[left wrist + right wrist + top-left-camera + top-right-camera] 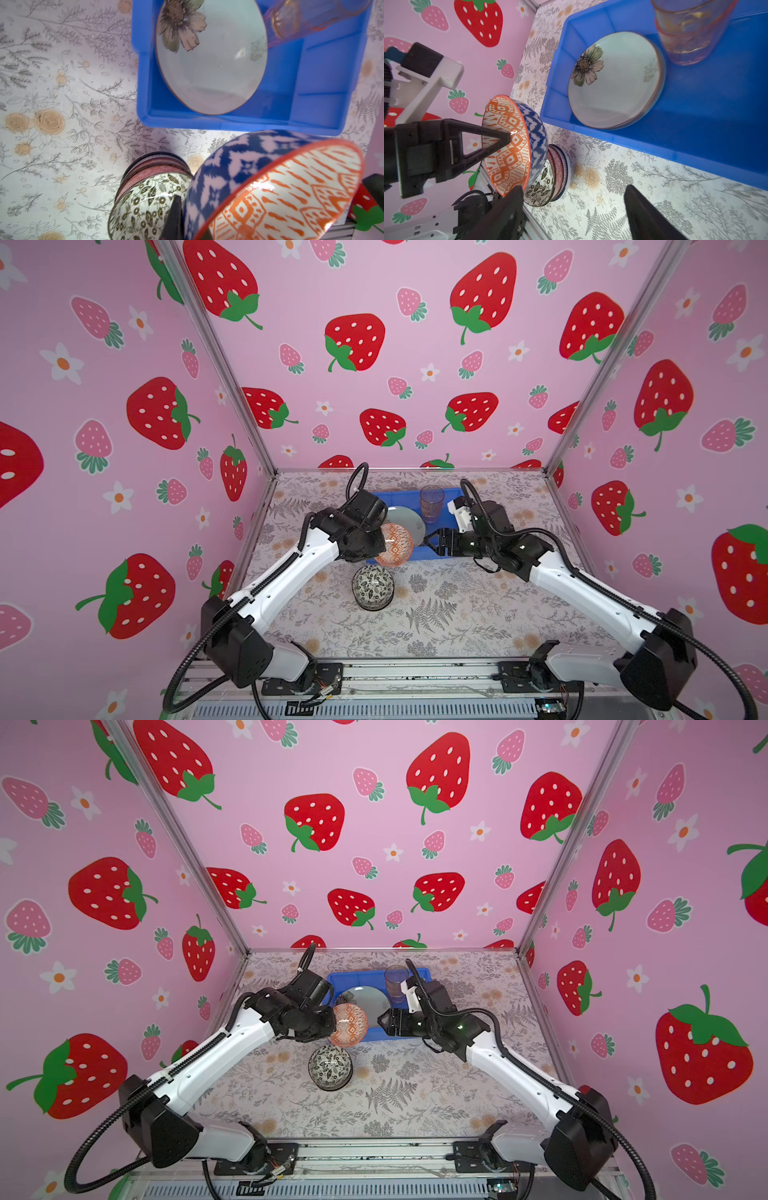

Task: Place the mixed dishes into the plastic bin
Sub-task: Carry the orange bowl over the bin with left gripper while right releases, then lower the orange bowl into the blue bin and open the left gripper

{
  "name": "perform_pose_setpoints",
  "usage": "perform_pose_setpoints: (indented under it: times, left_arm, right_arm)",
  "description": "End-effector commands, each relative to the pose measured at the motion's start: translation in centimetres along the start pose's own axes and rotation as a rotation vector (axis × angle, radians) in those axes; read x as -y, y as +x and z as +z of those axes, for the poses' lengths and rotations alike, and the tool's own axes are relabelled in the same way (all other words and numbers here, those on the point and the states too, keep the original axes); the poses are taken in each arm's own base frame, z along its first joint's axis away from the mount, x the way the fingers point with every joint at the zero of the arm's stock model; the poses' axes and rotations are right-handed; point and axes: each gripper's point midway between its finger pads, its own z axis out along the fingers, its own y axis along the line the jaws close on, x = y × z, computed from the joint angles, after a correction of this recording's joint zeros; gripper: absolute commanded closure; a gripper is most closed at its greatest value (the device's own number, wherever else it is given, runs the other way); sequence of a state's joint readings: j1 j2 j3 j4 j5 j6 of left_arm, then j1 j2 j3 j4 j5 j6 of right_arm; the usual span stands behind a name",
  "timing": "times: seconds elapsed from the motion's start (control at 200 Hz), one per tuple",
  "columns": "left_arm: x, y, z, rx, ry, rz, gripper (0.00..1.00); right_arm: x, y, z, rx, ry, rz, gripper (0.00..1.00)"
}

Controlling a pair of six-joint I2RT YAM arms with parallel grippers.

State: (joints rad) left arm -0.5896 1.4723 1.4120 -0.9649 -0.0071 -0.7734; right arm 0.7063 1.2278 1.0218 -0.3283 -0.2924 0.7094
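Observation:
My left gripper (187, 220) is shut on the rim of an orange-patterned bowl (392, 545) (348, 1024) (291, 197) (506, 145) with a blue-white outside. The bowl hangs tilted on its side, just in front of the near left corner of the blue plastic bin (451, 494) (336, 979) (187, 124) (695, 108). A pale green flower plate (409, 520) (209, 68) (612, 83) and a clear pinkish tumbler (432, 504) (689, 33) are in the bin. My right gripper (430, 540) (381, 1020) (574, 187) is open and holds nothing, high above the bin's near rim.
A black-floral bowl (372, 587) (330, 1067) (143, 207) (539, 187) stands on the flowered tablecloth below the held bowl, nested in a red-patterned bowl (557, 164). Strawberry-print walls close in the left, right and back sides.

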Motion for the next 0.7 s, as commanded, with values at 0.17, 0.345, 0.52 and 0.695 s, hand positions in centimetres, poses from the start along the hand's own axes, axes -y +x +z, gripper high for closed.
perform_pose_setpoints:
  times: [0.17,0.345,0.52,0.695]
  left_arm:
    - [8.0,-5.7,2.0,0.078,0.111,0.090,1.00]
    - [12.5,-7.2,5.0,0.058,0.180,0.112,1.00]
    - [15.7,-7.5,7.7,0.032,0.214,0.147,1.00]
    - [16.8,-7.4,10.3,-0.012,0.215,0.152,1.00]
  right_arm:
    - [3.6,-1.3,-5.2,0.061,0.088,0.038,0.01]
    - [5.5,-1.5,-7.6,0.087,0.133,0.062,0.01]
    - [7.2,-1.4,-8.7,0.095,0.157,0.084,0.01]
    - [8.3,-1.3,-9.1,0.096,0.161,0.102,0.01]
